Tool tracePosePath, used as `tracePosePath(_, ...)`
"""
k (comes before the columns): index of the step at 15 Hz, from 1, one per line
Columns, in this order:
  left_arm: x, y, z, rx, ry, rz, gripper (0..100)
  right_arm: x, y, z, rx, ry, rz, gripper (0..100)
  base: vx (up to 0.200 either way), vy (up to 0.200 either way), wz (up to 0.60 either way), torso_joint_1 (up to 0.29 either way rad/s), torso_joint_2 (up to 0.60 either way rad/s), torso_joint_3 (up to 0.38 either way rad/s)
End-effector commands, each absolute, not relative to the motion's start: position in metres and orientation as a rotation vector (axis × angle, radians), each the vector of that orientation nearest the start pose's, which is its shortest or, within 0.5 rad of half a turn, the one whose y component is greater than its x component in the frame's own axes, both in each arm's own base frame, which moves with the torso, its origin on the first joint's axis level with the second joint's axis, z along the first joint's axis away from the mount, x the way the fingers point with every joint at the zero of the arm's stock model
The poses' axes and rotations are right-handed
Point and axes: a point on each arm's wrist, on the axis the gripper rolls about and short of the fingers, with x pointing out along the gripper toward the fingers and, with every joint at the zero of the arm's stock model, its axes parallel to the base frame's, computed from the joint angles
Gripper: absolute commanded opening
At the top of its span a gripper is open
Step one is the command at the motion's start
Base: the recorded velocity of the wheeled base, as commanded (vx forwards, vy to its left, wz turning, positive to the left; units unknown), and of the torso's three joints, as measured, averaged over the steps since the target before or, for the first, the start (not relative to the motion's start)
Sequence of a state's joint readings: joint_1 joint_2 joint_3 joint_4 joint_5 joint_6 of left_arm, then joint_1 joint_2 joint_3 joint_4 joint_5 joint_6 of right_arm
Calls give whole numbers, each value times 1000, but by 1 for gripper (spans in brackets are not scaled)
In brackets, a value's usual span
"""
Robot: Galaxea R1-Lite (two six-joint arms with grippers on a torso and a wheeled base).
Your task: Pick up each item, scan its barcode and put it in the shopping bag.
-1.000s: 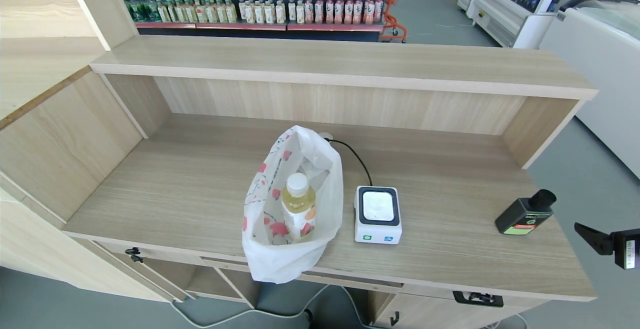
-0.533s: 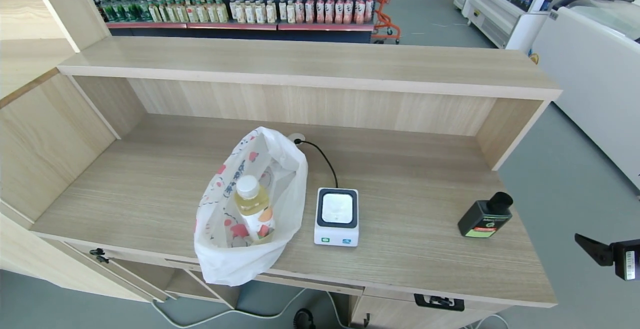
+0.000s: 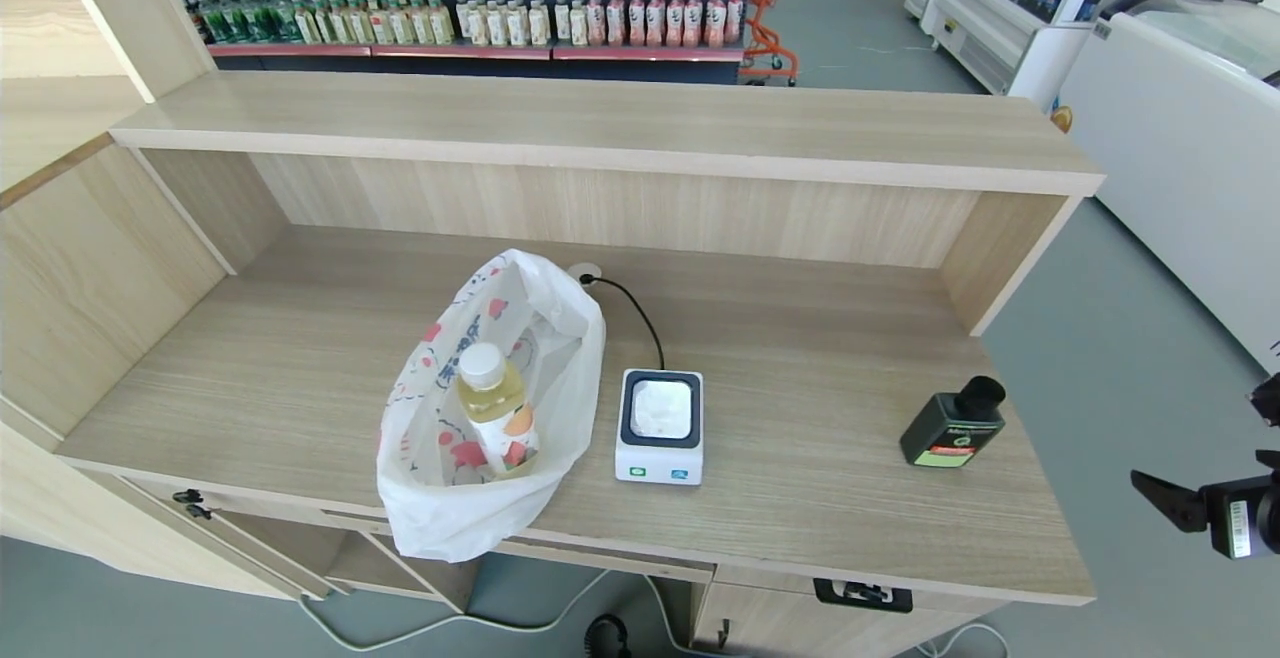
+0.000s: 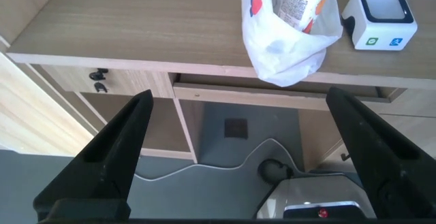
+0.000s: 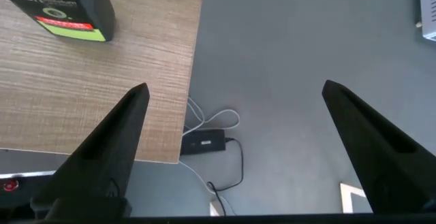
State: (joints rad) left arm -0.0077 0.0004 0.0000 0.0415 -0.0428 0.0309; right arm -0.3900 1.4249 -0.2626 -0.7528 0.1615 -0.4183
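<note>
— Since one drink bottle (image 3: 493, 406) already sits in the shopping bag (image 3: 470, 513), what is left to do?

— One item. The white shopping bag, printed in red, stands open just left of the scanner (image 3: 659, 425), with the pale yellow drink bottle upright inside it. A dark green bottle (image 3: 951, 427) with a black cap is well to the scanner's right, near the right end of the wooden surface (image 3: 800, 338). Whether it stands or lies I cannot tell.

— And the arms?

— Both pairs of jaws are spread wide and hold nothing. The right arm's jaws hang past the surface's right end, beyond the dark green bottle from the scanner. The left arm's jaws are raised before the surface, on the scanner's bag side.

— What comes next?

— Probably picking up the dark green bottle. The right arm would need to come in over it, close on its body, then turn its barcode to the scanner's glass.
</note>
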Motion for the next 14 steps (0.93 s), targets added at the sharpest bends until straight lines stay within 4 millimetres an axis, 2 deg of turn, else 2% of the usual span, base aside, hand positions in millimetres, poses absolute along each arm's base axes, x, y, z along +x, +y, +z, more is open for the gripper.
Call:
tracePosePath(1,-23,-1,71,30,41,-50,100,191,-71,118,-316,474,-107,100,0,0,0,0,0,0)
tracePosePath(3,-23,-1,71,30,41,-51,100,216,-82,118,-388,470,-87,100,0,0,0,0,0,0)
tracePosePath(5,-23,-1,71,30,41,-51,100,231,-86,115,-388,468,-82,100,0,0,0,0,0,0)
tracePosePath(14,-23,-1,71,30,41,-51,100,243,-63,110,-403,469,33,100,0,0,0,0,0,0)
